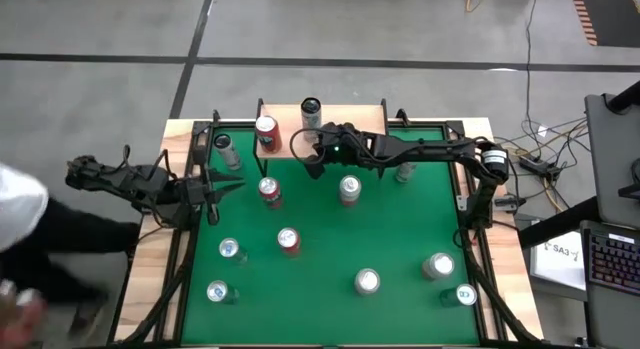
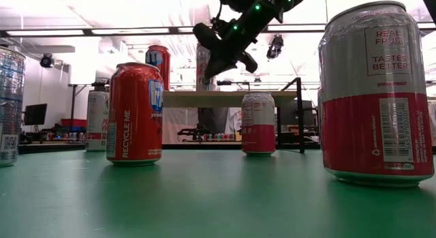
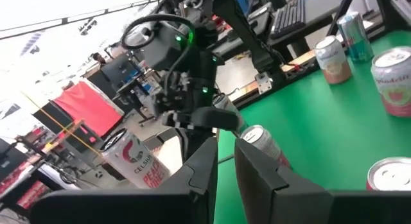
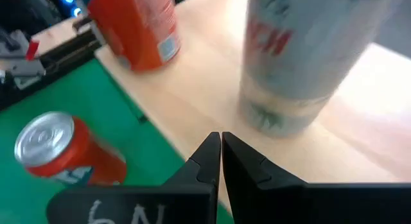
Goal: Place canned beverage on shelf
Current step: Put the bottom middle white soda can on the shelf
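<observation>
Presently, legible writing is confined to a few cans. In the low view the nearest red can (image 2: pixel 135 113) carries "RECYCLE ME" down its side, and the large silver-and-red can (image 2: pixel 374 95) at the right edge reads "REAL FRUIT" and "TASTES BETTER". In the left wrist view a silver can (image 3: pixel 131 158) on the shelf shows "CELSIUS" and "PEACH". Other labels cannot be read.

The shelf (image 1: pixel 360 119) stands at the far edge of the green surface (image 1: pixel 320 279). Two cans rest upright on its light wood top: an orange-red can (image 1: pixel 266 132) toward the left end and a silver can (image 1: pixel 312 112) near the middle (the task's canned beverage, already on the shelf).

The right end effector (image 1: pixel 306 155) hovers at the shelf's front edge, just below the silver can. Its fingers (image 4: pixel 247 161) are fully closed, tips together, and grip nothing; the right wrist view shows them apart from the can's base.

The left end effector (image 1: pixel 232 186) waits above the left border of the surface, its fingers (image 3: pixel 204 161) nearly closed with a narrow gap, and it holds nothing.
</observation>
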You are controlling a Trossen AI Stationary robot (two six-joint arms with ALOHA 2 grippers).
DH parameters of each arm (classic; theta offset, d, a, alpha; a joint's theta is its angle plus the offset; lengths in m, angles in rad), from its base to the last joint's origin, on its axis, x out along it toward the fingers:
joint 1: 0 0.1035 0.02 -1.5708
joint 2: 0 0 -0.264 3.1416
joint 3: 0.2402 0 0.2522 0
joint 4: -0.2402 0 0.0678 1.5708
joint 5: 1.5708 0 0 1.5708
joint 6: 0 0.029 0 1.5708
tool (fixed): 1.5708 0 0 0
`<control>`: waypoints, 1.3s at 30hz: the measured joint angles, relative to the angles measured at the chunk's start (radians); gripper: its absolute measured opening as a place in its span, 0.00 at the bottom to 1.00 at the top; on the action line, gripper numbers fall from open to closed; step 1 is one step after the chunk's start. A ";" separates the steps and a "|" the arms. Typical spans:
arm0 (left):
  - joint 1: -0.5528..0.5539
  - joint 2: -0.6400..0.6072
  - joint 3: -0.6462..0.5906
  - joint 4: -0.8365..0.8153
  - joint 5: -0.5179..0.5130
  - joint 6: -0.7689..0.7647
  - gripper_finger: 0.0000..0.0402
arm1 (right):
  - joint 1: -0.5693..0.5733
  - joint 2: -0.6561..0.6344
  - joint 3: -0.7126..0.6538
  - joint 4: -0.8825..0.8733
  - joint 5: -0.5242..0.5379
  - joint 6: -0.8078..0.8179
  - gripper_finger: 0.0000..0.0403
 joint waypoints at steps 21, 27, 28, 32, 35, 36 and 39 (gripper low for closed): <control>0.000 0.001 0.000 0.009 0.000 0.016 0.09 | -0.089 0.008 0.000 0.068 0.000 -0.039 0.02; 0.000 0.001 0.000 0.008 0.000 0.016 0.09 | -0.078 0.008 0.000 0.072 -0.010 -0.040 0.02; 0.000 0.001 0.000 0.008 0.000 0.016 0.09 | -0.076 0.008 0.000 0.072 -0.011 -0.040 0.02; 0.000 0.001 0.000 0.009 0.000 0.019 0.09 | -0.076 0.009 0.000 0.096 -0.015 -0.042 0.02; 0.000 0.001 0.000 0.008 0.001 0.019 0.09 | -0.079 0.009 0.000 0.138 -0.016 -0.062 0.02; 0.000 0.001 0.000 0.009 0.000 0.019 0.09 | -0.082 0.009 0.000 0.152 -0.017 -0.071 0.02; 0.000 0.001 0.000 0.009 0.001 0.019 0.09 | -0.092 0.009 0.000 0.172 -0.019 -0.079 0.02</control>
